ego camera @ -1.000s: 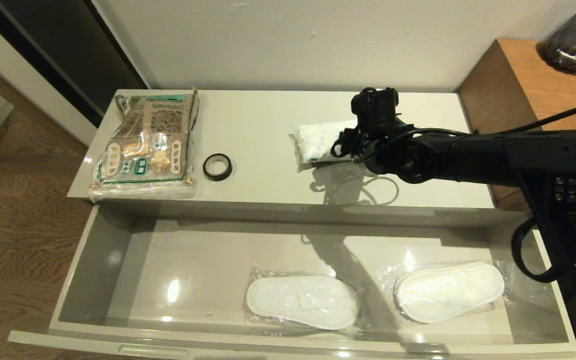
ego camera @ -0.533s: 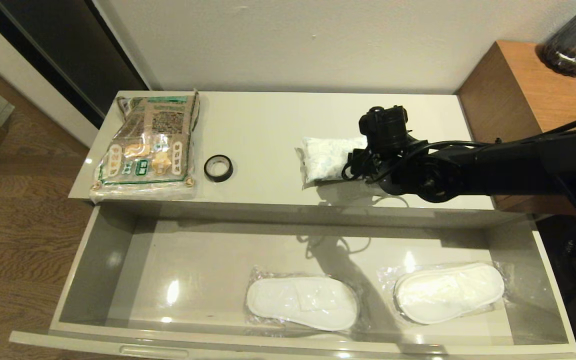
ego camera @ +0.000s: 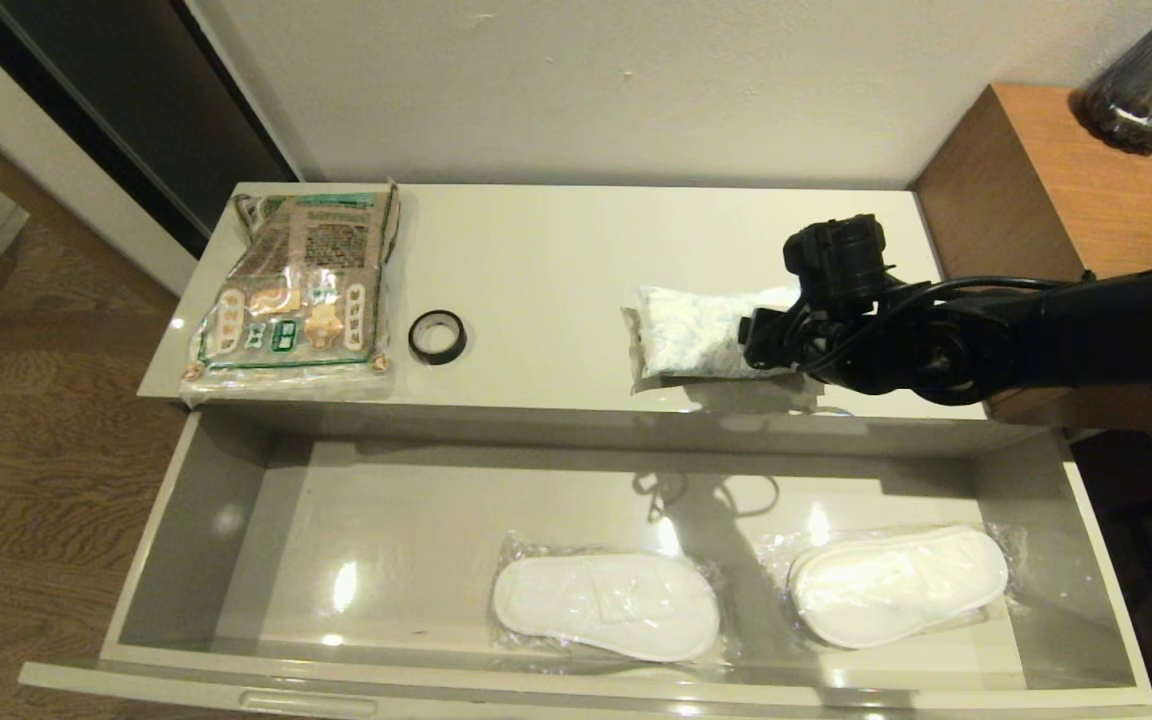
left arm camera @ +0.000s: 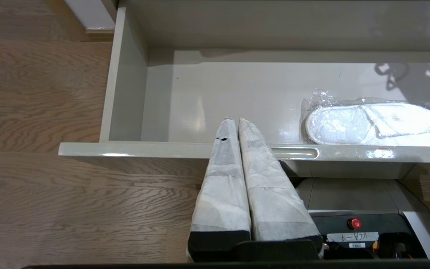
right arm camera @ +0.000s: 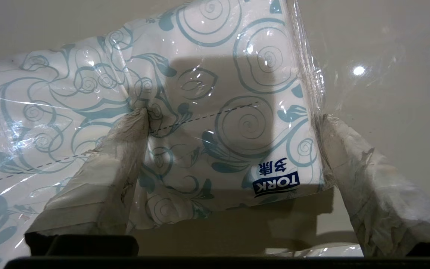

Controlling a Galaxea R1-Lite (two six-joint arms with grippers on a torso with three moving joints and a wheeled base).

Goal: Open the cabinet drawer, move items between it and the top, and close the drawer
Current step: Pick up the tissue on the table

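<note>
The white soft pack (ego camera: 691, 345) with blue swirls lies on the right of the cream top (ego camera: 536, 270), near its front edge. My right gripper (ego camera: 771, 340) holds its right end. In the right wrist view the pack (right arm camera: 215, 112) sits between the two fingers of the right gripper (right arm camera: 233, 117), one pressing into it, one at its edge. The brown-and-green packet (ego camera: 296, 295) and black tape roll (ego camera: 435, 335) rest on the top's left side. The drawer (ego camera: 576, 685) stands pulled out. My left gripper (left arm camera: 234, 120) is shut and empty above the drawer's front rim (left arm camera: 125, 149), outside the head view.
Two white slippers in clear plastic (ego camera: 604, 605) (ego camera: 896, 583) lie in the drawer's right half; one slipper (left arm camera: 375, 125) shows in the left wrist view. A taller brown wooden unit (ego camera: 1036, 170) with a dark vase (ego camera: 1146, 80) stands at the right. Wood floor lies left.
My right gripper has moved right and toward the top's front edge, and the white pack has come along with it. The packet, tape roll and slippers have stayed put.
</note>
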